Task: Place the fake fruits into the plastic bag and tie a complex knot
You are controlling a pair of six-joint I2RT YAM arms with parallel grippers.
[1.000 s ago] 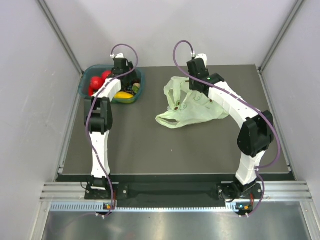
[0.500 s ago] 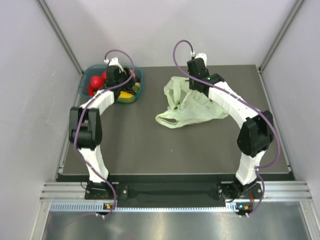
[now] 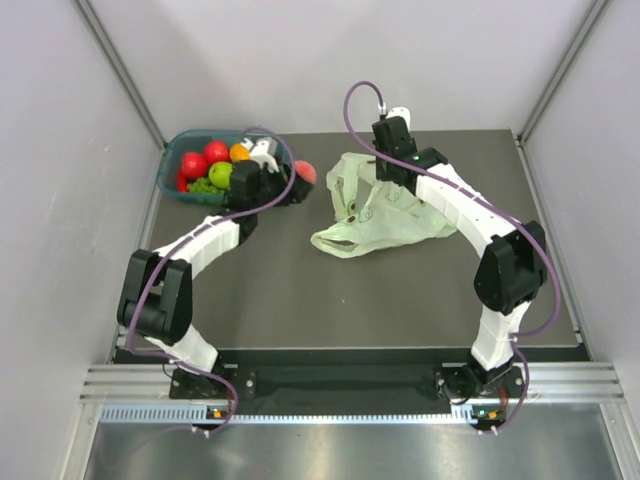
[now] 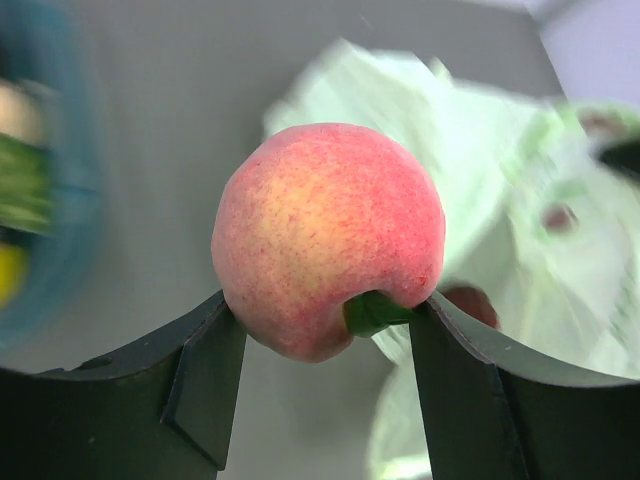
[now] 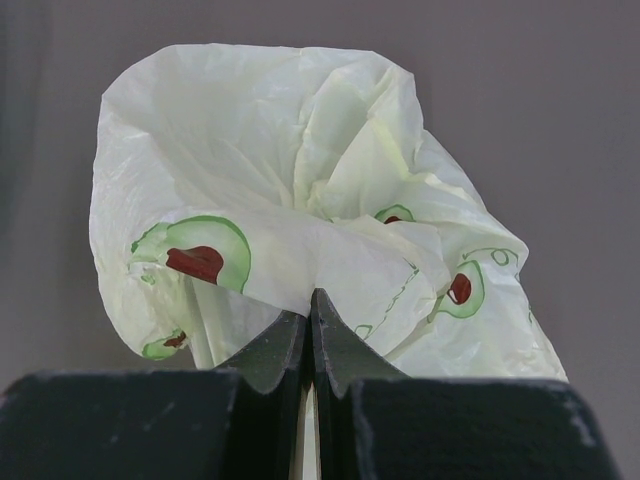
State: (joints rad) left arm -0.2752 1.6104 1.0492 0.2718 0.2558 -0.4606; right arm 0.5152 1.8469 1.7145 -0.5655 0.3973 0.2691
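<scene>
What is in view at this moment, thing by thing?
peach: one, pink and yellow, gripped between tub and bag
plastic bag: one, pale green with printed motifs, crumpled centre-right on the table
tub: one, teal, far left of the table
red apples: at least two, red, in the tub
green apple: one, green, in the tub
orange: one, orange, in the tub
grapes: one bunch, green, in the tub
table: one, dark grey
left end effector: black, shut on the peach
right end effector: black, shut on a bag fold
</scene>
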